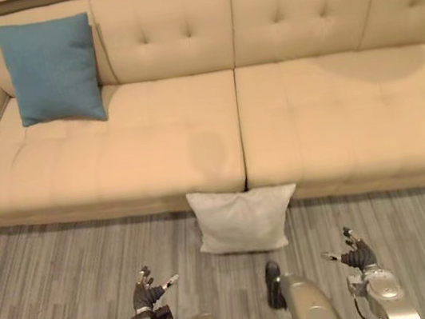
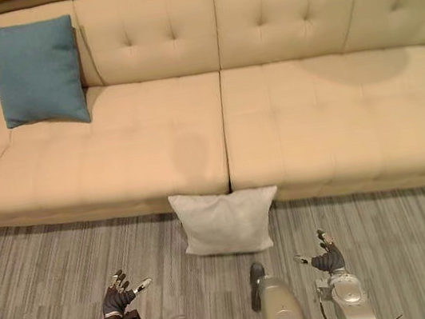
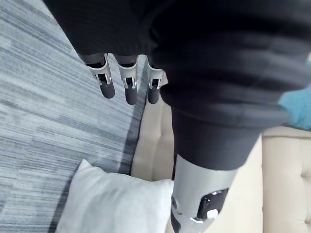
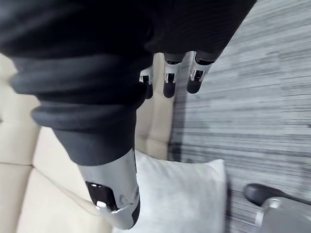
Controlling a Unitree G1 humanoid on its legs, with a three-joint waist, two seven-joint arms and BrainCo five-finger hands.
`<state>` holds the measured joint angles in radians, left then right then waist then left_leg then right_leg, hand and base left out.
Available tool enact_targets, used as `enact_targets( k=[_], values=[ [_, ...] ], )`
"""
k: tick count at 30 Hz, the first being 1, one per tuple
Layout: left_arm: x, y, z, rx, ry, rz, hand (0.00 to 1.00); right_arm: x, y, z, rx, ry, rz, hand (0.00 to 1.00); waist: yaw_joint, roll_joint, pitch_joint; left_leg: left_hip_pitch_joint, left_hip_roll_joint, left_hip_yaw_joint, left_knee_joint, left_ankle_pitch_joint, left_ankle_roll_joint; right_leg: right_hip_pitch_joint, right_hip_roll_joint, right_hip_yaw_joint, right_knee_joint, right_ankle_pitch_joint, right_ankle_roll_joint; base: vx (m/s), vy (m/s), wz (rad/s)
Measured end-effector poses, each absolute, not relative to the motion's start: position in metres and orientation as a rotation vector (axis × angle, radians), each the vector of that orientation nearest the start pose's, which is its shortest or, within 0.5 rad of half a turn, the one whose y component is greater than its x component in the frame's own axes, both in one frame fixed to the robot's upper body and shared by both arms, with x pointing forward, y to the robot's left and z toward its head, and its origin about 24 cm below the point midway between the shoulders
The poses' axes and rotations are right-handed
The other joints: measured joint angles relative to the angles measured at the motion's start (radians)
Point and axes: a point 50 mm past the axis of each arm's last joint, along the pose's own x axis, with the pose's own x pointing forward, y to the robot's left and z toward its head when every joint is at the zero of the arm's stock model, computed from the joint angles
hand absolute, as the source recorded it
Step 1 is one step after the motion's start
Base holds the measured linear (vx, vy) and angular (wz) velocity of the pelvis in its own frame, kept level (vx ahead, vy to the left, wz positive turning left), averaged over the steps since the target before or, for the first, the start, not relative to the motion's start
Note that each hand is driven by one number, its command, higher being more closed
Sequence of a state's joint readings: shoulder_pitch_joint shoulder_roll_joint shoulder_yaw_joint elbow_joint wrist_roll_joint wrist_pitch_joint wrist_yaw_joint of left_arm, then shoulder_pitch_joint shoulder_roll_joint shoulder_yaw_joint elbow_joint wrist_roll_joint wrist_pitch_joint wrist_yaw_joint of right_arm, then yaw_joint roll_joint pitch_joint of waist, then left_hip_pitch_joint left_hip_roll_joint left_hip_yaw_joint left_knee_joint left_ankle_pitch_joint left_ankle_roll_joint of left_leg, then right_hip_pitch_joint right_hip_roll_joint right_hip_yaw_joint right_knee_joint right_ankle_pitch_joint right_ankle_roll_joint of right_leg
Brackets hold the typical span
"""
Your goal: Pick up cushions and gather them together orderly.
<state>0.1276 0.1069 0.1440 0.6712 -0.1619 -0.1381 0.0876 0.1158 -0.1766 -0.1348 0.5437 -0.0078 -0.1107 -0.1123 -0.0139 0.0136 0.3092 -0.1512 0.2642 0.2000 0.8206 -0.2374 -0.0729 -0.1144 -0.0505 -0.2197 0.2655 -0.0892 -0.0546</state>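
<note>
Gripping the white cushion (image 1: 242, 219) by both sides was advised. Left hand (image 1: 146, 294) and right hand (image 1: 359, 254) were held open, empty.

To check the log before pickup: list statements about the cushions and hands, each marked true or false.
1. The blue cushion leans on the sofa's backrest at its left end. True.
2. The white cushion lies on the sofa seat. False: it stands on the floor against the sofa's front.
3. The left hand and right hand are open, holding nothing. True.
4. The two cushions touch. False: they are apart.
</note>
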Motion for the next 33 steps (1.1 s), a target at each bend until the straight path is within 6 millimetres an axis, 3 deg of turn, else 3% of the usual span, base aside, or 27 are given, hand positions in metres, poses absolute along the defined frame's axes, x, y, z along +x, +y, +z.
enact_targets(
  k=[3, 4, 5, 6, 9, 12, 16, 17, 21, 25, 30, 33],
  values=[
    [0.154, 0.222, -0.108, -0.058, 0.642, 0.356, 0.0, 0.18, -0.245, -0.077, -0.168, 0.52, -0.345, 0.0, 0.006, 0.008, -0.001, -0.054, -0.034, 0.012, -0.302, 0.014, -0.007, 0.009, 0.0, 0.01, -0.006, -0.011, 0.019, 0.25, 0.057, -0.2],
    [0.153, 0.221, -0.109, -0.057, 0.648, 0.352, 0.0, 0.178, -0.247, -0.078, -0.172, 0.526, -0.353, 0.0, 0.005, 0.024, -0.002, -0.045, -0.043, 0.008, -0.436, 0.092, -0.016, 0.008, 0.011, 0.018, 0.006, -0.025, 0.039, 0.21, 0.116, -0.33],
    [0.153, 0.222, -0.109, -0.053, 0.647, 0.35, 0.0, 0.178, -0.247, -0.079, -0.168, 0.529, -0.358, 0.0, 0.006, 0.027, 0.004, -0.043, -0.047, 0.004, -0.451, 0.111, -0.037, 0.005, 0.015, 0.03, 0.02, -0.035, 0.049, 0.18, 0.143, -0.36],
    [0.156, 0.224, -0.107, -0.045, 0.639, 0.35, 0.0, 0.175, -0.244, -0.082, -0.155, 0.545, -0.36, 0.0, 0.013, 0.011, 0.004, -0.034, -0.063, 0.013, -0.455, 0.111, -0.034, -0.008, 0.002, 0.046, 0.037, -0.047, 0.065, 0.16, 0.111, -0.21],
    [0.166, 0.222, -0.103, -0.042, 0.614, 0.335, 0.0, 0.172, -0.244, -0.084, -0.155, 0.553, -0.361, 0.0, 0.029, 0.004, 0.007, -0.057, -0.096, 0.051, -0.45, 0.089, -0.008, -0.063, -0.039, 0.08, 0.078, -0.072, 0.098, 0.11, 0.133, -0.16],
    [0.177, 0.228, -0.096, -0.019, 0.579, 0.336, 0.0, 0.19, -0.242, -0.074, -0.153, 0.499, -0.363, 0.0, 0.03, 0.007, 0.033, -0.141, -0.088, 0.06, -0.376, 0.054, 0.008, -0.148, -0.041, 0.101, 0.129, -0.081, 0.104, 0.01, 0.105, -0.2],
    [0.207, 0.235, -0.076, -0.016, 0.482, 0.35, 0.0, 0.218, -0.244, -0.056, -0.15, 0.408, -0.389, 0.0, 0.032, 0.001, 0.094, -0.263, -0.063, 0.067, -0.264, 0.011, 0.021, -0.28, -0.043, 0.119, 0.243, -0.111, 0.105, -0.09, 0.036, -0.16],
    [0.225, 0.238, -0.064, -0.043, 0.421, 0.372, 0.0, 0.231, -0.246, -0.045, -0.138, 0.361, -0.413, 0.0, 0.031, -0.003, 0.12, -0.349, -0.05, 0.066, -0.192, -0.015, 0.029, -0.372, -0.044, 0.129, 0.314, -0.133, 0.105, -0.13, 0.017, -0.12],
    [0.266, 0.243, -0.029, -0.112, 0.268, 0.412, 0.0, 0.267, -0.249, -0.015, -0.13, 0.246, -0.43, 0.0, 0.03, -0.004, 0.17, -0.559, -0.019, 0.057, -0.037, -0.054, 0.047, -0.589, -0.05, 0.145, 0.473, -0.166, 0.101, -0.16, 0.027, -0.13],
    [0.322, 0.239, 0.035, -0.15, 0.059, 0.391, 0.0, 0.318, -0.247, 0.041, -0.091, 0.068, -0.449, 0.0, 0.031, -0.008, 0.238, -0.845, 0.013, 0.035, 0.141, -0.074, 0.066, -0.879, -0.052, 0.159, 0.656, -0.19, 0.095, -0.14, -0.026, -0.06],
    [0.359, 0.22, 0.096, -0.183, -0.113, 0.335, 0.0, 0.363, -0.24, 0.114, -0.005, -0.124, -0.471, 0.0, 0.032, -0.007, 0.243, -1.142, 0.039, 0.017, 0.302, -0.083, 0.081, -1.187, -0.053, 0.182, 0.827, -0.197, 0.092, -0.14, -0.049, -0.07],
    [0.37, 0.21, 0.121, -0.197, -0.183, 0.309, 0.0, 0.377, -0.228, 0.148, 0.002, -0.208, -0.448, 0.0, 0.032, -0.007, 0.243, -1.226, 0.051, 0.016, 0.343, -0.084, 0.084, -1.276, -0.051, 0.188, 0.867, -0.195, 0.093, -0.14, -0.037, -0.07]
  ],
)
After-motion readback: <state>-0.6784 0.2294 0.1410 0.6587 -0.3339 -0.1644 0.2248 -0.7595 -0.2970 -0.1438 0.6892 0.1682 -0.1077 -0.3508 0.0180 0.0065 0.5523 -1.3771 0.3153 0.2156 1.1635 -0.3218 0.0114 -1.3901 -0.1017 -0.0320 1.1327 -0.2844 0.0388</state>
